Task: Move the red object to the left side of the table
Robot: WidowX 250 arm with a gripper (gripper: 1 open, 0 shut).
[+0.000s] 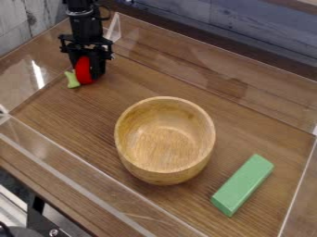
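Note:
The red object [83, 70] is a small round red toy fruit with a light-green leaf [72, 81] sticking out at its lower left. It sits low at the table's [74, 130] far left, close to the clear wall. My gripper [85, 72] comes straight down over it, black fingers [99, 65] on either side, shut on the red fruit. Whether the fruit rests on the wood or hangs just above it I cannot tell.
A large wooden bowl [165, 139] stands in the middle of the table. A long green block [243, 184] lies at the front right. Low clear acrylic walls [37, 56] border the tabletop on all sides.

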